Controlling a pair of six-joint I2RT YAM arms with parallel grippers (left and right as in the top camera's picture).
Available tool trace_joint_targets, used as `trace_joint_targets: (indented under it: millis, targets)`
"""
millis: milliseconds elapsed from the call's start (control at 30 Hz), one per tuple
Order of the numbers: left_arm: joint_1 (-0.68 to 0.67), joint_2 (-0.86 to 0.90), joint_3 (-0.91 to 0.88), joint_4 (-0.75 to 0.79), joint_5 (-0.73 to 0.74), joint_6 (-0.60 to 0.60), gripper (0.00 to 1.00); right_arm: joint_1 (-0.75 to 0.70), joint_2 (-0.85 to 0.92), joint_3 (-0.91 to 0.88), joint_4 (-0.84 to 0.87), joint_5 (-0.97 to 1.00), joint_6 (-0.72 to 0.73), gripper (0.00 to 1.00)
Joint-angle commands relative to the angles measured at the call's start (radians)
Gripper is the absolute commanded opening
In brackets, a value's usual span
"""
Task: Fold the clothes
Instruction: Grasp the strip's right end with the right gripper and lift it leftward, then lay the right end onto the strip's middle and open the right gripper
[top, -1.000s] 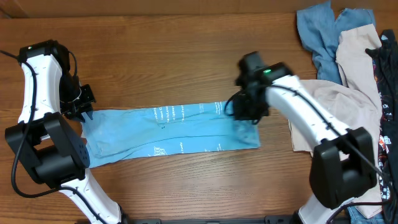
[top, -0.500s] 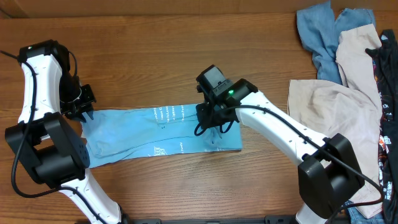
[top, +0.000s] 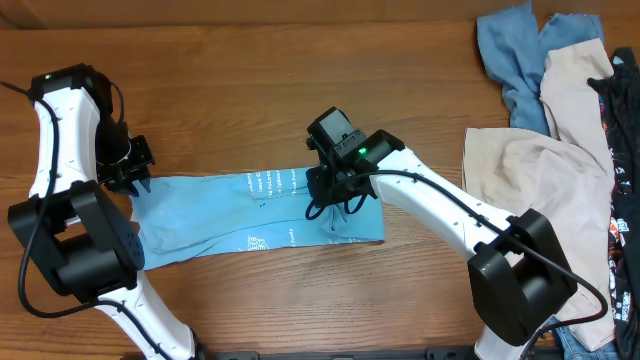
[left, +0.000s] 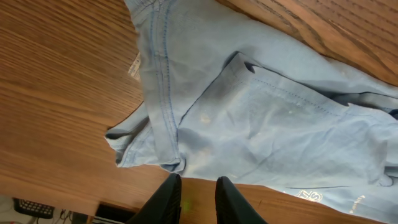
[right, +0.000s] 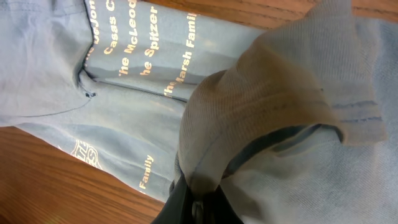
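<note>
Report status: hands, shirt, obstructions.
Right hand shut on sky-blue T-shirt hem, over its right part. Left hand at shirt's left end, not gripping. Loose garments piled far right, clear of fold.

The overhead view looks straight down on the counter (top: 250, 90) from far off. Each wrist view sits close above the sky-blue T-shirt (top: 230, 210), looking down past its own end effector. All three views share that shirt.

Robot lab bench setup. Two white-and-black arms (top: 55, 150) mounted at the near edge of a wood-grain table (top: 250, 90). Loose garments (top: 560, 90) heaped at upper right of frame; keyboard corner (left: 34, 208) at lower left of left wrist view.
</note>
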Motion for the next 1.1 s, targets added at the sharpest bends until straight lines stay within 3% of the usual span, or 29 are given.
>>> trace_joint_targets:
  millis: [0,400,567,733,900,1067]
  targets:
    - [0.003,-0.026,0.012,0.000,0.013,0.016,0.23,0.006,0.000,0.024,0.011,-0.019,0.004,0.04]
    - [0.003,-0.026,0.012,0.000,0.013,0.016,0.22,0.045,0.000,0.024,0.046,-0.059,-0.055,0.06]
    - [0.003,-0.026,0.012,0.000,0.013,0.016,0.22,0.045,0.000,0.023,0.061,-0.071,-0.056,0.38]
    - [0.004,-0.026,0.012,0.000,0.013,0.016,0.22,0.044,0.000,0.024,0.058,-0.138,-0.177,0.47]
    - [0.003,-0.026,0.012,-0.001,0.013,0.016,0.22,0.030,0.000,0.024,0.042,0.067,-0.093,0.48]
    - [0.004,-0.026,0.012,-0.002,0.012,0.016,0.23,0.029,0.000,0.019,0.020,0.205,-0.042,0.38]
